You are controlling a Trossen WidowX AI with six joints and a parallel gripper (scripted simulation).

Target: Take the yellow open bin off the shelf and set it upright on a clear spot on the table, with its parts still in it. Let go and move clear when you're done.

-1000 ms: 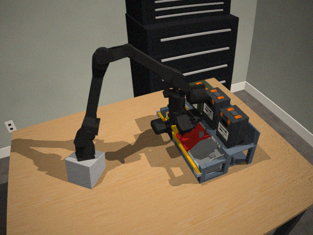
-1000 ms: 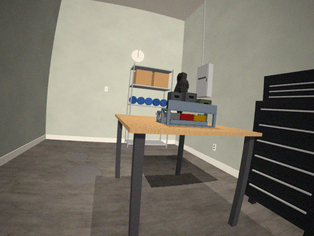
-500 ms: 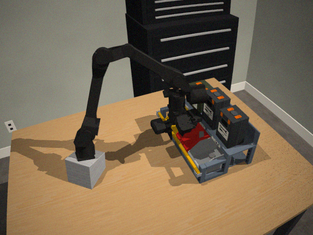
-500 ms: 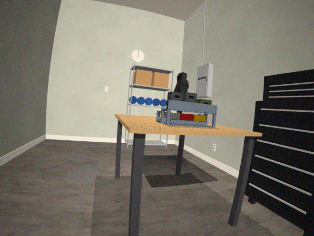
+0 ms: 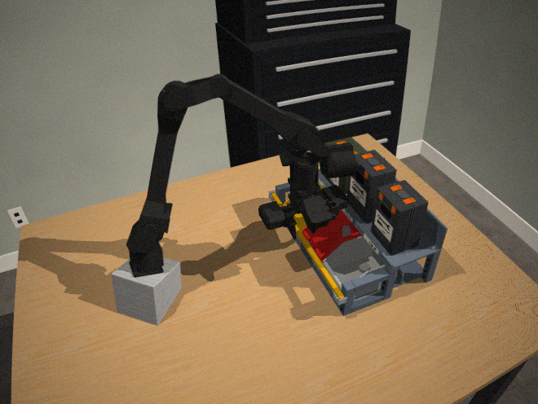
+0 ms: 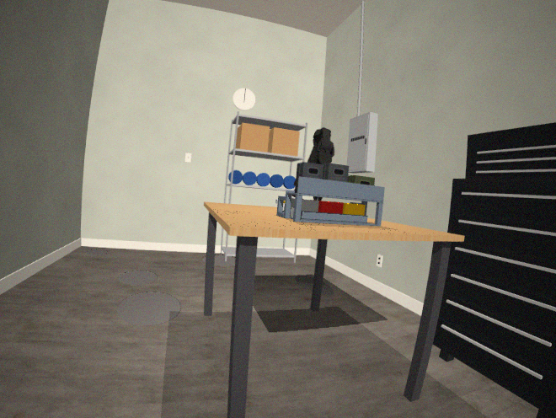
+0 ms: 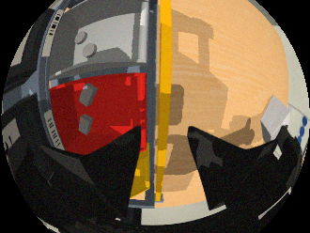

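Note:
The yellow open bin (image 6: 353, 209) (image 7: 142, 178) sits at the far end of the lower level of the blue-grey shelf (image 6: 344, 186), beside the red bin (image 5: 332, 236) (image 6: 330, 206) (image 7: 70, 124). In the wrist view the left finger covers most of the yellow bin, and its parts are hidden. My gripper (image 5: 297, 213) (image 7: 164, 131) is partly open and empty, pointing down over the shelf's front edge. One finger is on the bin side, the other on the outer side over the table. Whether either touches the bin is unclear.
A grey bin (image 5: 352, 256) (image 7: 103, 35) holding parts is at the near end. A yellow strip (image 5: 319, 262) (image 7: 164, 70) runs along the shelf front. Dark cases (image 5: 402, 217) and a green case (image 6: 360, 180) stand on the upper level, close behind the gripper.

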